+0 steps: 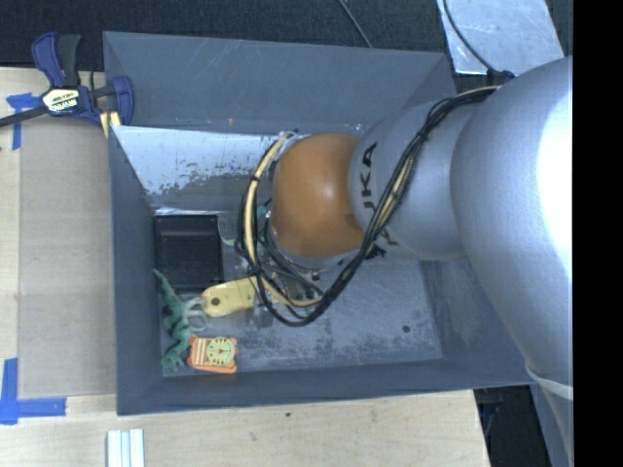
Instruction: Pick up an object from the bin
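Camera view: a flat pale-yellow plastic piece (226,300) lies near-left in the grey metal bin (389,329), beside the hand (267,296), whose spread I cannot tell. Likely light, stiff, slick; best gripped across its edges.

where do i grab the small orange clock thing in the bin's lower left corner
Probably from straight above, gripping the orange clock across its long edges: it lies flat, the green toy crowds its left end, though the bin wall sits close.

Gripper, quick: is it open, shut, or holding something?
Gripper: cannot be told. It is low in the bin, right beside the flat yellow plastic piece.
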Motion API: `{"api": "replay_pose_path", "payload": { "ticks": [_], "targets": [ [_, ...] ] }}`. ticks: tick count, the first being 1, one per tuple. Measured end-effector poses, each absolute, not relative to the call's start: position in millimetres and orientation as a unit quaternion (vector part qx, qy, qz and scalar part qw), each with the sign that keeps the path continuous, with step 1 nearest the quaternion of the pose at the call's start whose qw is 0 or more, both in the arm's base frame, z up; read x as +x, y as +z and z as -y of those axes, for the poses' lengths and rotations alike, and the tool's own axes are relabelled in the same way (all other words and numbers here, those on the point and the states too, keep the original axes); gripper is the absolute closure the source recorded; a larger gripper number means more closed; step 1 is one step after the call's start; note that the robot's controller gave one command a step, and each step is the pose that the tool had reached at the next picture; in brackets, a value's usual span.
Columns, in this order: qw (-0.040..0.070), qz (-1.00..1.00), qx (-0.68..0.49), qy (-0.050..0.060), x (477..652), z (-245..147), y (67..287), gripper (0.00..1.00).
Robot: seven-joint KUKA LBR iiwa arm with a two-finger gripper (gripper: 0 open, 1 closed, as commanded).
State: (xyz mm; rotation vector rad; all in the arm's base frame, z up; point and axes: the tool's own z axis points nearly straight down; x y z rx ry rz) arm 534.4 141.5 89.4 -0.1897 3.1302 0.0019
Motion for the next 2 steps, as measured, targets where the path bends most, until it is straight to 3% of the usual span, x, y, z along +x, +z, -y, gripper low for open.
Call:
{"api": "replay_pose_path", "payload": {
  "ticks": [2],
  "targets": [
    [-0.001, -0.998, -0.06, 0.0, 533.0, -141.0, 167.0, 1.0]
  ]
}}
